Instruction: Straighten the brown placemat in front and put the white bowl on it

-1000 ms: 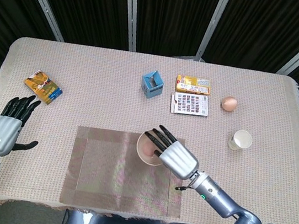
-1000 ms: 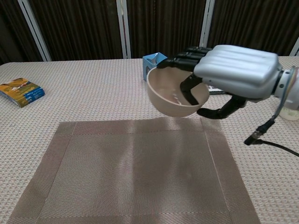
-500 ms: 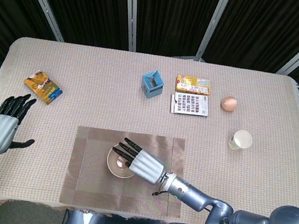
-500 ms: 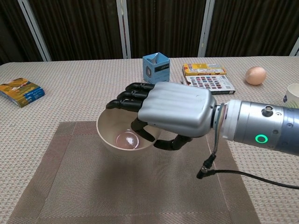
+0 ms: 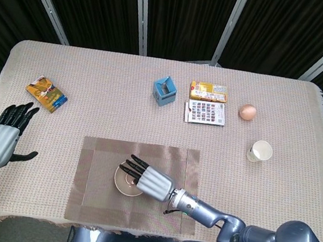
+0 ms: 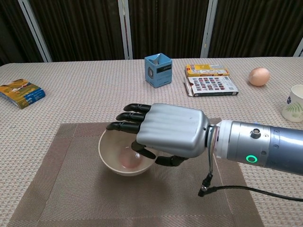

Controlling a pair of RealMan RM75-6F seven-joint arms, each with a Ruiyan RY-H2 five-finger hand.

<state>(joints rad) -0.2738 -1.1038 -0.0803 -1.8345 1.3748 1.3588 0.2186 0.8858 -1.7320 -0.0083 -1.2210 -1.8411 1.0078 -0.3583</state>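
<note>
The brown placemat (image 5: 97,193) (image 6: 71,198) lies flat and square near the table's front edge. The white bowl (image 5: 124,183) (image 6: 116,158) sits on it, near its middle. My right hand (image 5: 152,181) (image 6: 165,135) grips the bowl's right rim, fingers over the inside and thumb under the outer wall. My left hand (image 5: 4,135) hovers open at the table's left edge, fingers spread, holding nothing; the chest view does not show it.
A blue open box (image 5: 164,91) (image 6: 158,69), a yellow packet (image 5: 208,91) and a paint set (image 5: 205,112) lie at the back. An egg (image 5: 247,112) and a white cup (image 5: 260,151) are at the right. A colourful booklet (image 5: 46,93) lies at the left.
My right hand carried the bowl from above the placemat's far edge leftward and down until it rests on the mat. The left hand barely shifted.
</note>
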